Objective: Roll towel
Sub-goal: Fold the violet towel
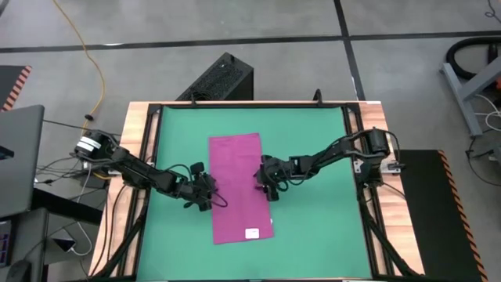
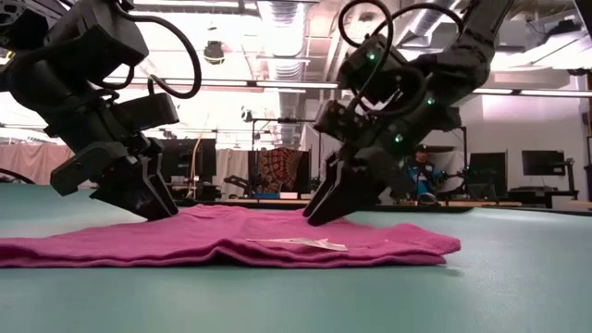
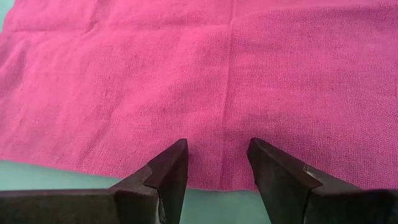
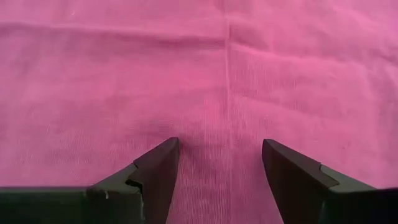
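Note:
The magenta towel (image 1: 241,188) lies flat on the green mat (image 1: 313,141) as a long strip running from far to near. Its white tag (image 1: 252,233) is at the near end and also shows in the low view (image 2: 296,243). My left gripper (image 1: 210,193) is open at the middle of the towel's left long edge. My right gripper (image 1: 264,178) is open at the middle of the right long edge. Both slant down onto the cloth in the low view, the left (image 2: 153,208) and the right (image 2: 319,215). My left gripper's open fingertips (image 3: 177,152) rest on the towel just inside its left long edge (image 3: 217,180). They slant down from the table's left side, and the cloth lies flat between them. My right gripper's open fingertips (image 4: 168,152) rest on the towel's top (image 4: 221,168) near its right long edge. They slant down from the right, and the cloth lies flat on the mat.
The green mat leaves free room on both sides of the towel, inside a wooden table frame (image 1: 141,141). A black box (image 1: 219,78) stands beyond the far edge. A laptop (image 1: 19,157) and cables lie off the table's left. A person (image 2: 421,171) sits far behind in the room.

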Available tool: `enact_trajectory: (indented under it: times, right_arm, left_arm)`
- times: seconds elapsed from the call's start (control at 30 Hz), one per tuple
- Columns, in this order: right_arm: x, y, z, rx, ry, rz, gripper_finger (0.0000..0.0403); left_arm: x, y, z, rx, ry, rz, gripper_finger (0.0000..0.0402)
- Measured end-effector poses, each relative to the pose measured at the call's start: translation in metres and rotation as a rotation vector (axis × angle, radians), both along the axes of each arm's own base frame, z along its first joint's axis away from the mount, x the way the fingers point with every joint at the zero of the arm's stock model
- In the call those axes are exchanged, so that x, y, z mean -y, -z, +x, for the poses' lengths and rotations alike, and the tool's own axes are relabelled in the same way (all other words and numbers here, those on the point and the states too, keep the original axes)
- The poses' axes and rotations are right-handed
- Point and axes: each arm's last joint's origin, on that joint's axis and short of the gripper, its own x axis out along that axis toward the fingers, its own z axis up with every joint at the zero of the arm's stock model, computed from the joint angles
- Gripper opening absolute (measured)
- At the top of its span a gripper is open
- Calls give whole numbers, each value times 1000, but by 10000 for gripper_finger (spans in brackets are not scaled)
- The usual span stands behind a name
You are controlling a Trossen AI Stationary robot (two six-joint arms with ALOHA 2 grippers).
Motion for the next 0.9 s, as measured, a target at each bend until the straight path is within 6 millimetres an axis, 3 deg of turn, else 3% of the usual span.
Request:
enact_trajectory:
  times: [0.5,0.73,0.9]
  right_arm:
    - [6,7,-10,-140,17,54,255]
    - [8,-9,-14,-108,21,58,255]
    - [5,-33,-15,-24,19,14,255]
  left_arm:
    - [0,1,-1,-26,25,14,167]
    - [0,1,-1,-26,23,19,167]
    - [0,1,-2,-26,22,22,167]
